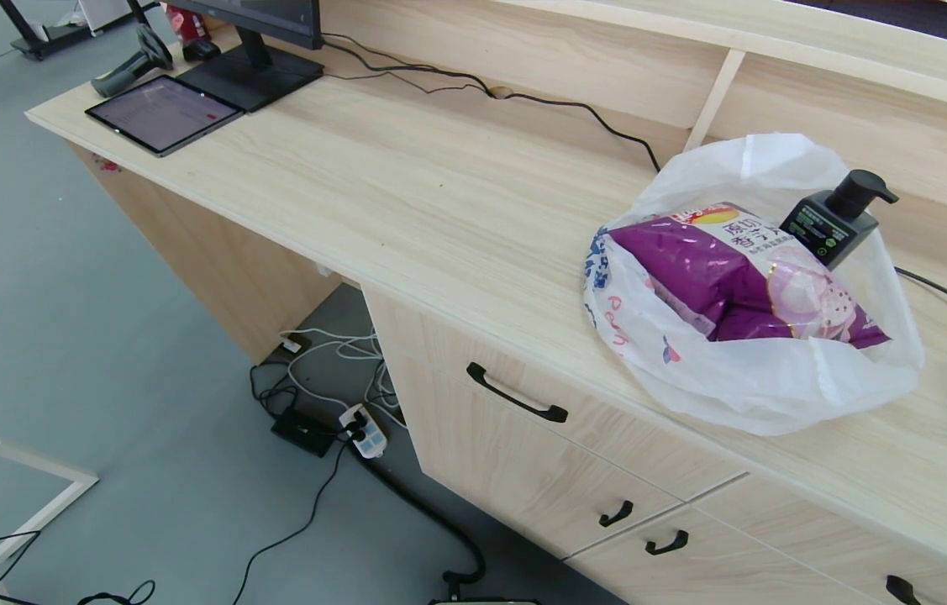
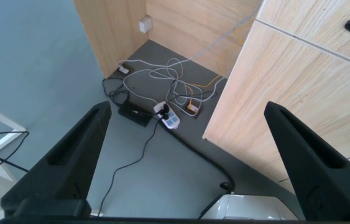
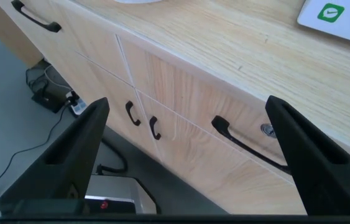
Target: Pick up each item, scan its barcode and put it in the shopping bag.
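my left gripper point(image 2: 186, 107) and right gripper point(image 3: 187, 99) are open, empty. shopping bag point(image 1: 767, 386) at 3 o'clock holds purple pack point(image 1: 691, 269) and pump bottle point(image 1: 830, 223); i'd keep clear of it.

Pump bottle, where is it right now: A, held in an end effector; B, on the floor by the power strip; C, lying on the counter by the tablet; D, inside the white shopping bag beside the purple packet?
D: the dark pump bottle sits tilted in the white shopping bag, against the purple packet.
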You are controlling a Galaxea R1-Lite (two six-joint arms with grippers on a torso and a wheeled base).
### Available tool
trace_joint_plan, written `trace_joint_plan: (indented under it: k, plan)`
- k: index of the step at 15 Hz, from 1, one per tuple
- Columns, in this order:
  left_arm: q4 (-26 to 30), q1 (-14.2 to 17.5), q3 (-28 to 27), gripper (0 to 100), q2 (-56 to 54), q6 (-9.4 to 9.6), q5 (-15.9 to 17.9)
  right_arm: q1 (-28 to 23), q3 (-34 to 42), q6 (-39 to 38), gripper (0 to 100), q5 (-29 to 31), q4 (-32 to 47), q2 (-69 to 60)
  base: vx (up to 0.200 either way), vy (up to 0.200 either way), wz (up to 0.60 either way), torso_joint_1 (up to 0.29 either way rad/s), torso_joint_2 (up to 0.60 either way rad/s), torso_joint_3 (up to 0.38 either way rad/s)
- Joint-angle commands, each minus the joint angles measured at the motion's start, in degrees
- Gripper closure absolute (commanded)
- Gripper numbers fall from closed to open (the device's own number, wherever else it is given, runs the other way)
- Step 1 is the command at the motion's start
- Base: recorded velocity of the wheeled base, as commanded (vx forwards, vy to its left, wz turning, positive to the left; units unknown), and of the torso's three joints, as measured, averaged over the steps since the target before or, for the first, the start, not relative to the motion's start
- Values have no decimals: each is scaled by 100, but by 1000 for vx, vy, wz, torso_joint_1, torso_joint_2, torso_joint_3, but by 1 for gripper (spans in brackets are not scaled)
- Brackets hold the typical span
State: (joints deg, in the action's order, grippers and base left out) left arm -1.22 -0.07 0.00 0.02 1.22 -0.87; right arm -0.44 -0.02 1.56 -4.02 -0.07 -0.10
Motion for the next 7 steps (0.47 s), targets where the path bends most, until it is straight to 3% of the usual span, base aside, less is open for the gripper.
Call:
trace_joint_plan:
  k: [1,7]
  plan:
    - [-1,-1,0,0,-2,1,-1,0,2,2,0,-2,7,10,0,0,0,0,0,0]
    - [-1,-1,0,0,-2,1,-1,0,2,2,0,-2,-1,19,0,0,0,0,0,0]
